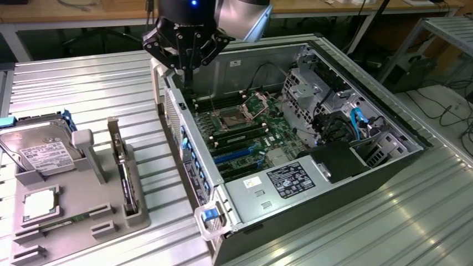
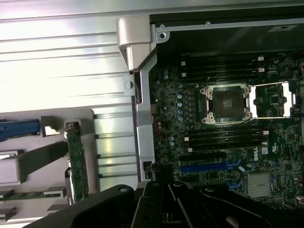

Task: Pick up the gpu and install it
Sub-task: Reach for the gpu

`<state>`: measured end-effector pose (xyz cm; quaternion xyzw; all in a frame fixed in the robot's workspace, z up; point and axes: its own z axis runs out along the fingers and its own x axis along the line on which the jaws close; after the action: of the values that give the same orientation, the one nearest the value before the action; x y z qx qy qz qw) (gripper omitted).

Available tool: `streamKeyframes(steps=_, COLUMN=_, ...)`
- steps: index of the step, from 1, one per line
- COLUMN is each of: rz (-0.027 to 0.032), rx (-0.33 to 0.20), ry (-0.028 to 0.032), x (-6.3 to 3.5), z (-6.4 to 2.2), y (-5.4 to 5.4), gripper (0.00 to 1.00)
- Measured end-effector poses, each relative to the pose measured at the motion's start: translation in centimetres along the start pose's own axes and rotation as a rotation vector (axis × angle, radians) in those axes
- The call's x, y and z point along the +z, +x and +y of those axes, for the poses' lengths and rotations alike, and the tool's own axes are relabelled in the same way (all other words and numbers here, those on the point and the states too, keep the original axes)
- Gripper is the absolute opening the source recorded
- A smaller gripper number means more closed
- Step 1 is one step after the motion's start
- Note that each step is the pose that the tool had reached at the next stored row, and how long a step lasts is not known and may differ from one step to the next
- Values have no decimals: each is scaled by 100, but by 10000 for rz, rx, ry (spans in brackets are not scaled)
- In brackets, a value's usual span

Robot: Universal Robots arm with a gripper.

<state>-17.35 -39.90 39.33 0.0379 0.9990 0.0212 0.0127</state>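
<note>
At the exterior view's left a grey holder [image 1: 88, 221] sits on the ribbed metal surface [image 1: 74, 88]. It carries a hard drive [image 1: 41, 152] and a small square chip [image 1: 41, 204]. On the holder's side nearer the case, the gpu [image 1: 127, 185] stands on edge in its slot, with its silver bracket at the far end. It has not been lifted, so I judge I am at the very start: the pickup is not yet begun.

My fingers [image 1: 185, 69] hang above the rear corner of the open computer case [image 1: 171, 113]. They are drawn together and hold nothing. The gpu is well apart from them, lower and toward the exterior view's left. From my wrist I see its green edge [image 2: 76, 161] upright in the holder, on the other side of the case wall.

Picking it up would call for my fingers to part and line up with the thin upper edge of the card.

Further right the case lies open, with the motherboard [image 1: 251, 133] and its blue expansion slots [image 1: 236, 152] bare.
</note>
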Motion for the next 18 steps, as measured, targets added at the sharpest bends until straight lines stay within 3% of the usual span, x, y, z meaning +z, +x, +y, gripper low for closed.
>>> streamKeyframes(steps=18, rz=6, rx=1, ry=1, x=-4, z=-10, y=138, gripper=11)
